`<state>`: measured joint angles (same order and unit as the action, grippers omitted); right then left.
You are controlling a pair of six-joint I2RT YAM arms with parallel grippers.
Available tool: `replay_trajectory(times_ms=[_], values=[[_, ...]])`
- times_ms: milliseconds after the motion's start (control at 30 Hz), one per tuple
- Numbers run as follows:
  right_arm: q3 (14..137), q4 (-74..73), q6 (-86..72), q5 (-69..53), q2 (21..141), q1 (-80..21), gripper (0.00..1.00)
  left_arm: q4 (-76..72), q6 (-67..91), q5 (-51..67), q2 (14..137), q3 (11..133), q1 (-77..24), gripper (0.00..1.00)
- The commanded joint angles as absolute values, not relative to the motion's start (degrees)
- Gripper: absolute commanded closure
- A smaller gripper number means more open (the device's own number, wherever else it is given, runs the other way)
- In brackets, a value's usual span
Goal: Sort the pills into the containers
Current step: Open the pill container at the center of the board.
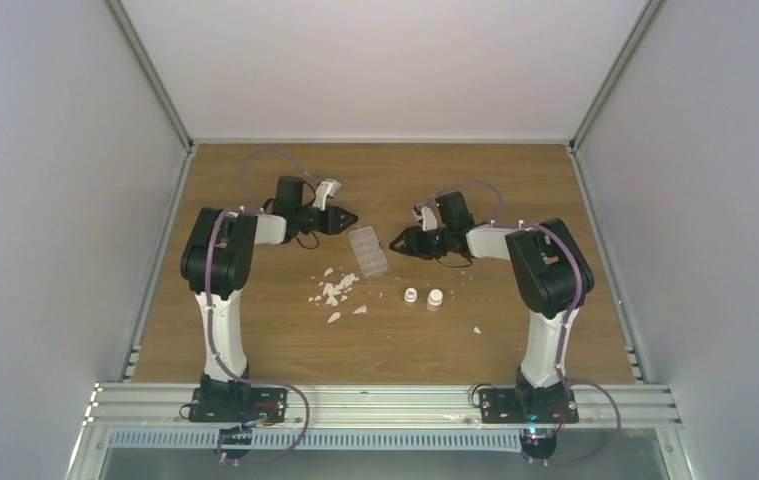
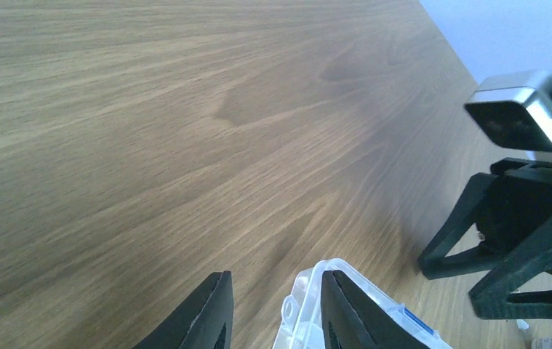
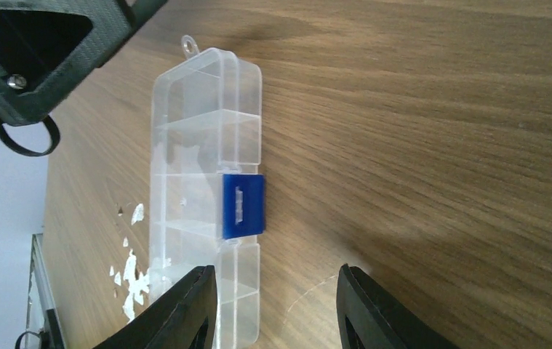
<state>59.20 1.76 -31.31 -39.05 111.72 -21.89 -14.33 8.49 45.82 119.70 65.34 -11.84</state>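
The clear organiser box lies flat mid-table, lid closed by a blue latch. My left gripper is open just behind the box's far-left corner. In the left wrist view the box's corner sits between the open fingers, with the right finger over its edge. My right gripper is open at the box's right side. In the right wrist view the box reaches in beside the left finger, with nothing gripped. No orange-yellow pills show in any view.
White flakes lie scattered just in front of the box, and they show in the right wrist view. Two small white vials stand to the front right. One lone flake lies further right.
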Motion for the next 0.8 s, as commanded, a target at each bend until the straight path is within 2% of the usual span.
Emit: replay_trajectory(times_ms=[0, 200, 433, 767], values=[[60.6, 1.6, -30.2, -39.0, 114.3, -22.3, 0.0, -15.3, 5.8, 48.5, 120.7, 67.4, -12.5, 0.24], [61.1, 1.4, -30.0, -39.1, 115.0, -22.3, 0.0, -12.5, 4.2, 48.6, 122.5, 69.7, -13.2, 0.24], [61.1, 1.3, -29.8, -39.5, 115.1, -22.3, 0.0, -9.9, 3.8, 44.9, 122.5, 70.4, -13.5, 0.32], [60.8, 1.3, -29.6, -39.6, 114.7, -22.2, 0.01, -5.2, 2.6, 43.8, 124.6, 73.7, -14.5, 0.35]])
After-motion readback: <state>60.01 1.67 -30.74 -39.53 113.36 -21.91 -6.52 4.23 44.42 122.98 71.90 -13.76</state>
